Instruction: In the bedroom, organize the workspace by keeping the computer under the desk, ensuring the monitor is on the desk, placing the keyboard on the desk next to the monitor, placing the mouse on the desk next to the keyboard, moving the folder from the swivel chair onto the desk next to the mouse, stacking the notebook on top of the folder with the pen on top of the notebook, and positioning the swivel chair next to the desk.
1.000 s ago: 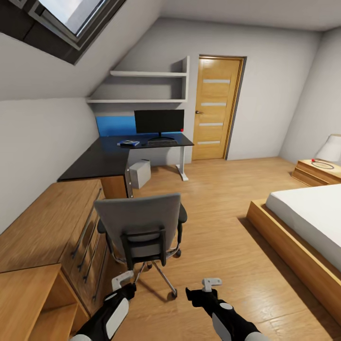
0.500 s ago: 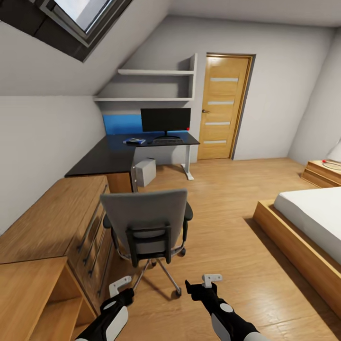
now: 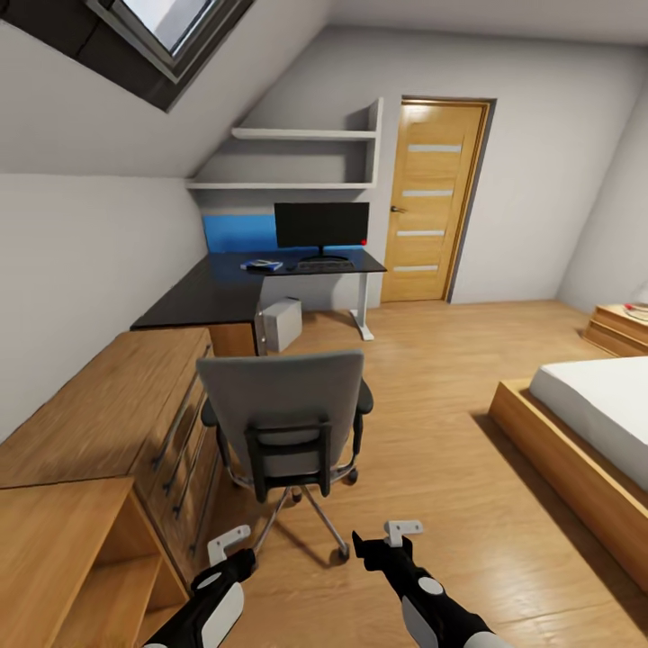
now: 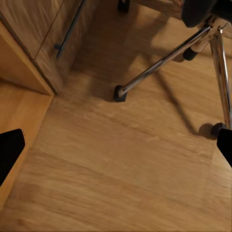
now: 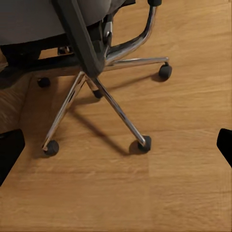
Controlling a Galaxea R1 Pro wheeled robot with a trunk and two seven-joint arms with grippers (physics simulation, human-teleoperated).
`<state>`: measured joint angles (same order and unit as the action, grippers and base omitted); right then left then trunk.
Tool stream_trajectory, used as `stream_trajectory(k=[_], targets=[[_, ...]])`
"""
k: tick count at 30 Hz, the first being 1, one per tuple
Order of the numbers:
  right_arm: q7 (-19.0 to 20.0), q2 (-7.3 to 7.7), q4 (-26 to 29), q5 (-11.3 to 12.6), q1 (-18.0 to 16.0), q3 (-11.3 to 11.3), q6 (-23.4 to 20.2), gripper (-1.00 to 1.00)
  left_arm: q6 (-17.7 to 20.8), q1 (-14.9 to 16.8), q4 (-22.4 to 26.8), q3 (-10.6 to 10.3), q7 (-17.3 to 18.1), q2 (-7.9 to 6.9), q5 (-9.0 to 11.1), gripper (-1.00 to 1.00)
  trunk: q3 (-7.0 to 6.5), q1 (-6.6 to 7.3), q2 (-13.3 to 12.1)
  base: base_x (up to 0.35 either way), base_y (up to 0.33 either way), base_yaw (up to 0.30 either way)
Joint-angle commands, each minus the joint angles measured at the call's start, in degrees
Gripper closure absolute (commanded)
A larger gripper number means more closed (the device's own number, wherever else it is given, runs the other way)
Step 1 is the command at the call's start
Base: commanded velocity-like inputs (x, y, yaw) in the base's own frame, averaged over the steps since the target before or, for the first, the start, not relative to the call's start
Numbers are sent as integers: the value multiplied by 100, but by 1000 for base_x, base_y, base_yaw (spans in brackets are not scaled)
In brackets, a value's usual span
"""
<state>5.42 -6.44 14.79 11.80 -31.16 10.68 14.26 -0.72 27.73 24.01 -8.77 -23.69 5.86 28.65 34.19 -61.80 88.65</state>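
A: Grippers? Left gripper (image 3: 227, 543) and right gripper (image 3: 402, 532) hung open, empty, well above the floor.
B: Chair (image 3: 283, 416) stood just beyond them; monitor (image 3: 321, 225) sat on the far desk (image 3: 202, 297).

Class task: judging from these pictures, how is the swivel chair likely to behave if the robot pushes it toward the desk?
The chair will probably roll easily: its casters sit on smooth wood floor. It may spin or veer, since it stands on a single central column. A push high on the tall backrest might tip it slightly.
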Motion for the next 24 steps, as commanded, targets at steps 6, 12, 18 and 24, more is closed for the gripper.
stream_trajectory(k=[6,12,18,24], targets=[[29,8,-11,56,-4,22,97,-100,-7,4,-2,-46,-47,2,53,-100,114,-132,245,0,0,57],[28,6,-12,56,-4,22,109,-100,-7,4,-2,-46,-48,-1,53,-100,221,-264,486,0,0,16],[22,5,-12,59,-4,22,141,-100,-7,4,-2,-46,-46,3,53,-100,329,-396,726,0,0,188],[21,15,-12,60,-4,21,144,-100,-7,4,-2,-50,-42,3,53,-100,437,-527,967,0,0,145]])
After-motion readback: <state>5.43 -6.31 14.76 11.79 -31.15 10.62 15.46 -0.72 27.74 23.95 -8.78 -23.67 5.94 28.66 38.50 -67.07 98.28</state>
